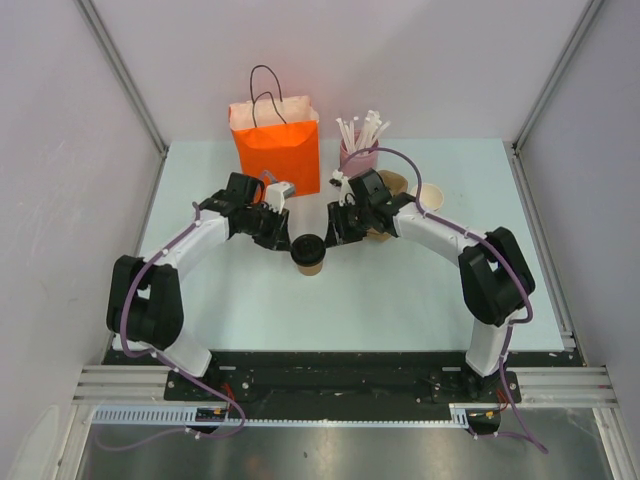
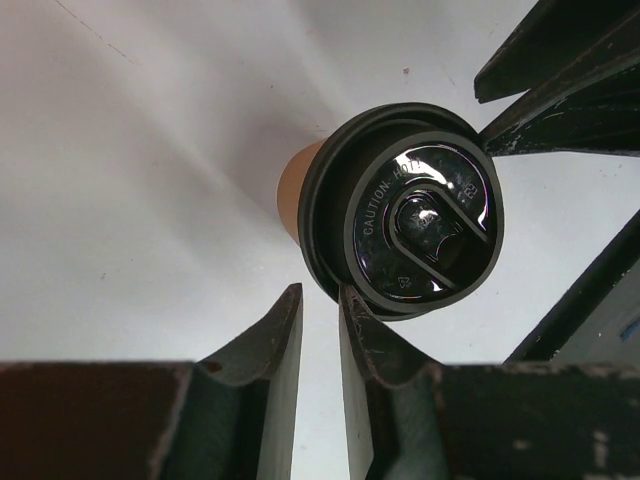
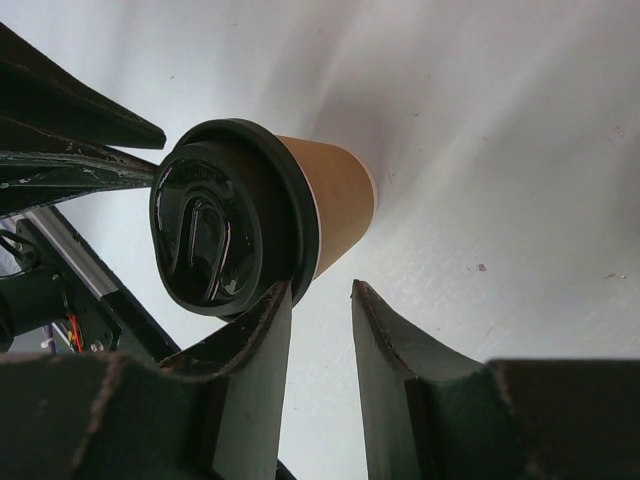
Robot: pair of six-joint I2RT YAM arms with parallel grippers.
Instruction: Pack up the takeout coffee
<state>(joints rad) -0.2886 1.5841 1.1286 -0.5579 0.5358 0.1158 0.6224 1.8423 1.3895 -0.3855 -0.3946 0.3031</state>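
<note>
The takeout coffee (image 1: 309,254), a kraft-brown cup with a black lid, stands upright on the table between my two grippers. My left gripper (image 1: 283,240) hangs just left of it and my right gripper (image 1: 337,236) just right of it. In the left wrist view the lid (image 2: 415,220) lies just beyond my gripper (image 2: 320,290), whose jaws are nearly together with nothing between them. In the right wrist view the cup (image 3: 255,220) touches the tip of the left finger (image 3: 270,330) from outside. That gripper (image 3: 321,285) also has a narrow, empty gap.
An orange paper bag (image 1: 277,150) with black handles stands open at the back, behind my left gripper. A pink holder of white straws (image 1: 358,152) and lidless paper cups (image 1: 425,195) stand at the back right, behind my right arm. Grey walls enclose the table.
</note>
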